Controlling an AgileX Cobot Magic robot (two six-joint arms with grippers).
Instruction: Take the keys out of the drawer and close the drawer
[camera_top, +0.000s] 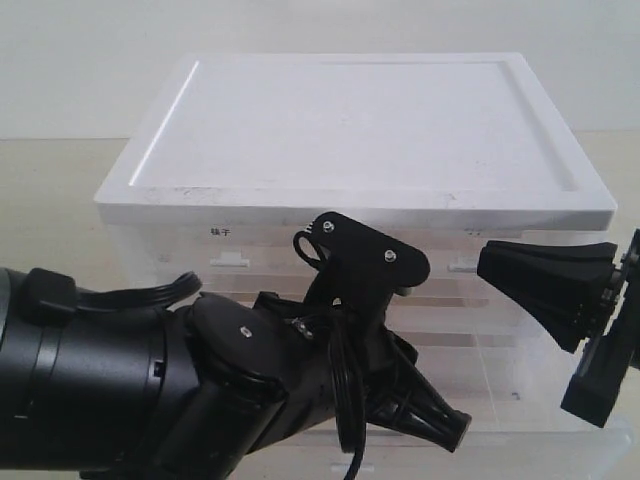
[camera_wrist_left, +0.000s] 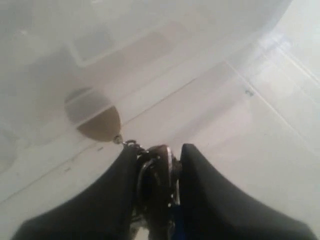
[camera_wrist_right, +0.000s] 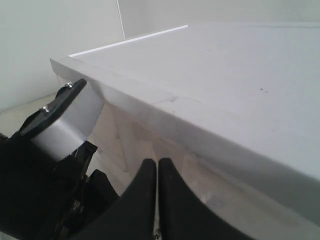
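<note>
The left gripper (camera_wrist_left: 159, 149) has its jaws pinched nearly together on the keys (camera_wrist_left: 157, 177). Their oval tag (camera_wrist_left: 100, 122) juts past the tips, over the floor of the open drawer (camera_wrist_left: 240, 125). The right gripper (camera_wrist_right: 156, 163) hangs with jaws pressed together, empty, before the cabinet (camera_wrist_right: 225, 75) front, under its white top.

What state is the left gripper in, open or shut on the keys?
Shut on the keys: in the left wrist view the left gripper pinches the bunch between its fingers, the oval tag sticking out beyond.
</note>
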